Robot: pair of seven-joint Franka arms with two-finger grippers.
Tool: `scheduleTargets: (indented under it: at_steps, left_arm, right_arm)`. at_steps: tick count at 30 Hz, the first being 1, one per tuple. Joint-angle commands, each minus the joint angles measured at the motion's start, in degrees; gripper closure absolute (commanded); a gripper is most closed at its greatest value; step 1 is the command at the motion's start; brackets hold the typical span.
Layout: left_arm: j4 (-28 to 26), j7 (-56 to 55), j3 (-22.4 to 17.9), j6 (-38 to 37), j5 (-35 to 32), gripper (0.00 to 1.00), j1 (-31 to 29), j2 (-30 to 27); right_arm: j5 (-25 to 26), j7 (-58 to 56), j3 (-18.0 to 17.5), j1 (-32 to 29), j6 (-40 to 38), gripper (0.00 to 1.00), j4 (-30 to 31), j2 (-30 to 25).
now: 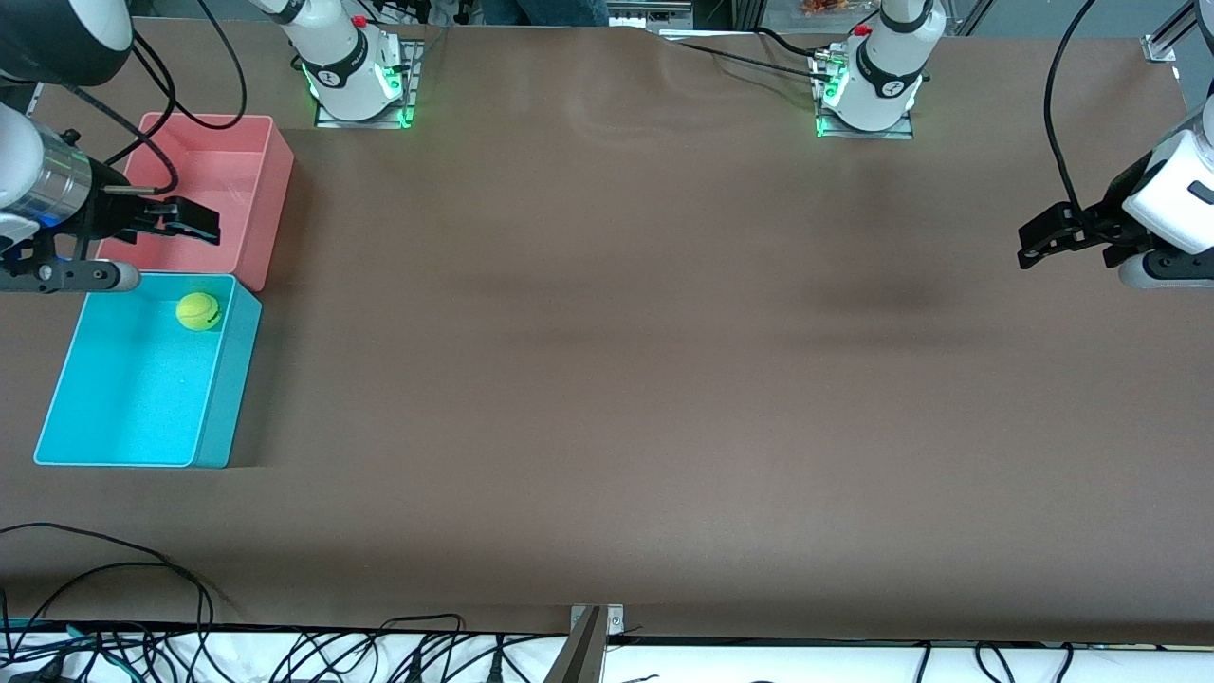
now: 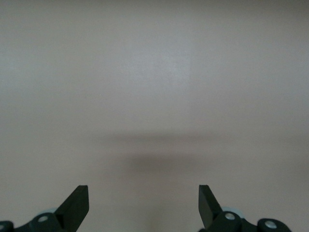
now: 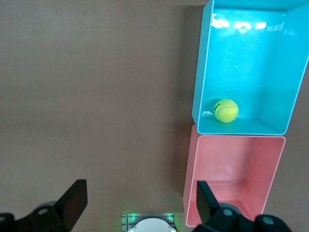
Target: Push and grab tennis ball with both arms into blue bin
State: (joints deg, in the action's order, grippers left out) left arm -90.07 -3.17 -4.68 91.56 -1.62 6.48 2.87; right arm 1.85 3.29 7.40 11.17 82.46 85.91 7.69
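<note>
already the brown surface [image 1: 607, 379] carries the blue bin [image 1: 66, 417] touching the pink bin [image 1: 270, 190], and the tennis ball [image 1: 197, 311] lies inside the blue one, near the pink. right pincer [image 1: 190, 220] hangs open over the pink bin; left pincer [image 1: 1039, 237] waits open at its own end. best to lift straight away, clear of the rims.

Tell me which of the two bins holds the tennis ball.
The blue bin, the one nearer the front camera. The tennis ball lies in it, by the wall next to the pink bin, which holds nothing.
</note>
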Motion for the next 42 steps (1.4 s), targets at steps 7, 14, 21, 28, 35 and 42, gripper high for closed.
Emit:
scheduleTargets:
  at_steps: [7,14,21,28,35,42]
  left_arm:
    - [-0.19,-0.52,0.46,-0.86,-1.55,0.00,0.20,-0.32]
    - [0.16,-0.52,0.37,-0.86,-1.63,0.00,0.20,-0.23]
    - [-0.02,-0.61,0.46,-0.86,-1.63,0.00,0.20,-0.23]
    - [-0.02,-0.61,0.46,-0.86,-1.63,0.00,0.55,-0.23]
    - [-0.02,-0.61,0.46,-0.86,-1.63,0.00,0.46,-0.23]
    - [0.16,-0.61,0.37,-0.86,-1.63,0.00,0.37,-0.14]
  right_arm:
    - [-1.49,-0.91,-4.50,-9.31,5.78,0.00,10.77,-8.66]
    - [-0.62,-0.91,-6.35,-10.38,2.18,0.00,9.98,-9.27]
    - [-0.18,-0.56,-7.23,-10.82,2.27,0.00,10.24,-9.98]
    - [-0.44,-0.82,-7.14,-10.82,3.58,0.00,10.50,-9.98]
    - [-0.53,-0.91,-7.23,-10.82,4.29,0.00,10.42,-9.80]
    - [-0.70,-0.83,-7.14,-10.82,6.74,0.00,10.33,-9.36]
